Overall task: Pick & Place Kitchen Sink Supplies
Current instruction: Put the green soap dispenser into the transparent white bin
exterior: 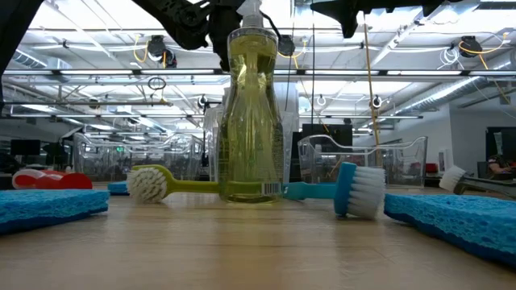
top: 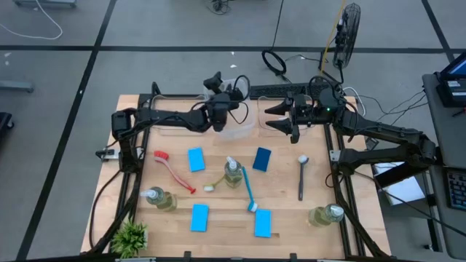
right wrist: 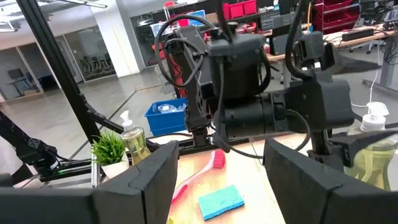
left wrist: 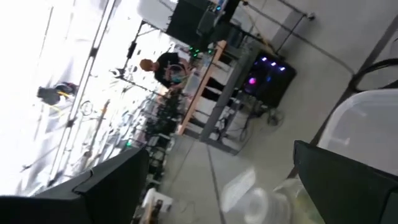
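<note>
Pump bottle well nearer than open left jaws, ungripped.

You have both arms at the far side of the table. The left gripper stands over the bin at far centre; the right gripper hangs just right of that bin.

Nearer, at centre, one pump bottle stands upright. Left of it lie a sponge and, further left, a brush. A second brush touches the bottle's near-left side; a third runs from its right side towards the near edge. Right of the bottle lies a second sponge, then a fourth brush.

Two further sponges lie side by side near the near edge. Bottles stand at near left and near right. The plant occupies the near-left corner.
</note>
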### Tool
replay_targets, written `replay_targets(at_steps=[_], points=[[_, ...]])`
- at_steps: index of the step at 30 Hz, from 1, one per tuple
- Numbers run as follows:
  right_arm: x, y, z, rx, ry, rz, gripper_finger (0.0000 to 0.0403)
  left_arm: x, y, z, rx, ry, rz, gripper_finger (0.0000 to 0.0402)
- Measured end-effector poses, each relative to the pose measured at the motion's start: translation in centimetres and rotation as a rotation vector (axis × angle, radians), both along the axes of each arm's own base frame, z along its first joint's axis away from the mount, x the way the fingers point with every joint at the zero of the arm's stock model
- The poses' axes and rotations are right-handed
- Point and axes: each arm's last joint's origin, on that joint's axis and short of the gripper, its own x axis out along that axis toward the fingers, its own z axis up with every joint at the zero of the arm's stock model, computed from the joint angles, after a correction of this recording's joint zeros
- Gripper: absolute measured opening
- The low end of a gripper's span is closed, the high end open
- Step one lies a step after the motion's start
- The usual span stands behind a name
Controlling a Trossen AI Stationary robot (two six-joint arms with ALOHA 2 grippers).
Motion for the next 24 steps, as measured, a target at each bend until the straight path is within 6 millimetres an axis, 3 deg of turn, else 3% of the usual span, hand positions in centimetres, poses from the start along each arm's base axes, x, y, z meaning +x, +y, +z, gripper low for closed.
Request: replay_targets(at_steps=[5, 12, 24], points=[[0.0, 0.0, 0.0, 0.0, 0.0, 0.0, 0.0222, -0.5, -1.2, 1.4, 0.009, -0.017, 0.025, 0.0399], [0.0, 0.0, 0.0, 0.0, 0.002, -0.001, 0.0222, -1.9, -3.8, 5.0, 0.019, -0.153, 0.005, 0.0399], [0.0, 0.0, 0.0, 0.0, 0.002, 0.0, 0.0222, -5.2, -11.6, 10.5, -0.014, -0.421, -0.117, 0.0399]])
